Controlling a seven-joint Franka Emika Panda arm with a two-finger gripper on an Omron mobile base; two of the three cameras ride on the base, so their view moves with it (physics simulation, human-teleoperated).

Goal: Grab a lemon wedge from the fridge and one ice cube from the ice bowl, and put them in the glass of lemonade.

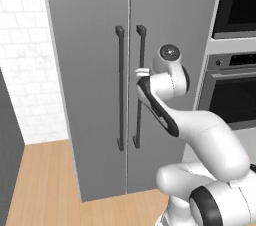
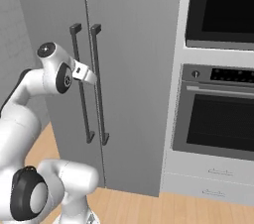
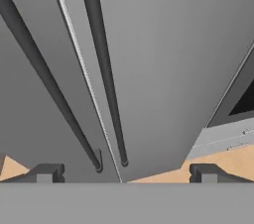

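The fridge (image 1: 100, 70) stands shut, both doors closed, with the wall oven (image 2: 218, 109) just beside it. The end effector (image 3: 124, 173) is spread wide and grasps nothing, near the fridge's right-door handle (image 1: 140, 85), at mid-height.

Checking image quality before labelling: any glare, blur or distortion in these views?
Left base view: flat even light, no glare on the fridge. Right base view: sharp, soft shading. Hand view: the door handles splay steeply in perspective, open end effector tips crisp.
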